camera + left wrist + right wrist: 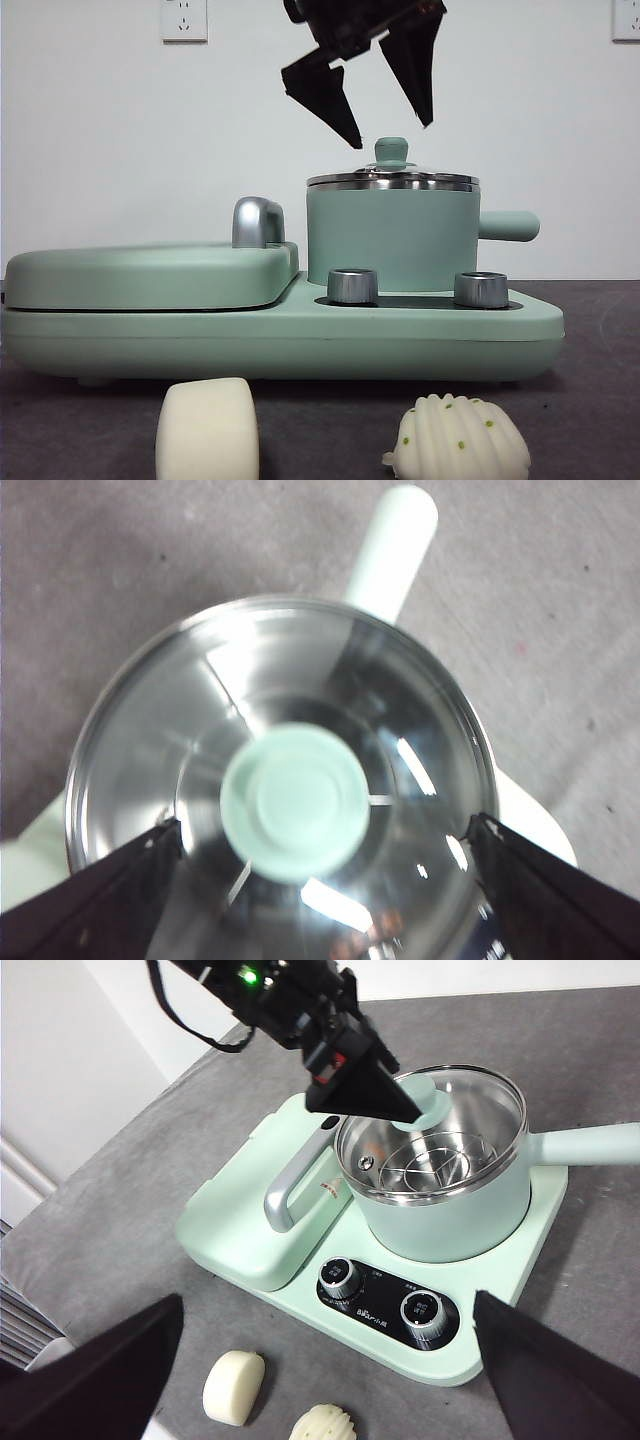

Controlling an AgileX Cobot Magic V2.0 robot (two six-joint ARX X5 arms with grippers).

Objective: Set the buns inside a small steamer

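Observation:
The small steamer [392,240] stands on the right of the mint-green cooker base, with its glass lid on it. My left gripper [392,135] hangs open just above the lid's green knob [390,152]. In the left wrist view the two jaws [325,825] stand wide to either side of the knob [294,802] without touching it. The smooth cream bun [207,430] and the ridged bun with green flecks [460,440] lie on the table in front of the cooker. My right gripper [328,1300] is open and empty, high above the buns [234,1387].
The flat griddle section [150,275] with its chrome handle [257,222] takes the cooker's left half. Two steel dials [352,285] sit in front of the steamer. The steamer's side handle [508,226] points right. The table top is grey cloth.

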